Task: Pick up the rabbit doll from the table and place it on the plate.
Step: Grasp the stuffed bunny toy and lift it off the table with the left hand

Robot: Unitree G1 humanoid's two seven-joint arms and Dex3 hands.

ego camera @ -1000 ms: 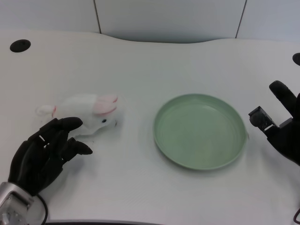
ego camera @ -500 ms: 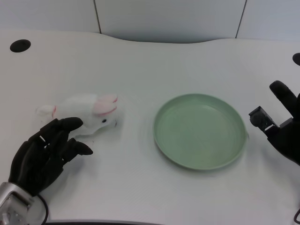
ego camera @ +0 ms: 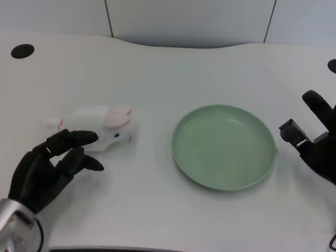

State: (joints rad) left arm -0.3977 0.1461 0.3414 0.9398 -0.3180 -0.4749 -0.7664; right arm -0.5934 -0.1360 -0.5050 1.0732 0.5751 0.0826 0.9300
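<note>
Left hand turned slightly, fingers spread, holding nothing, rabbit doll just beyond fingertips.

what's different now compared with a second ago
The left hand has turned a little beside the rabbit doll, its fingertips now over the doll's near side; it holds nothing. The doll and the green plate have not moved.
</note>
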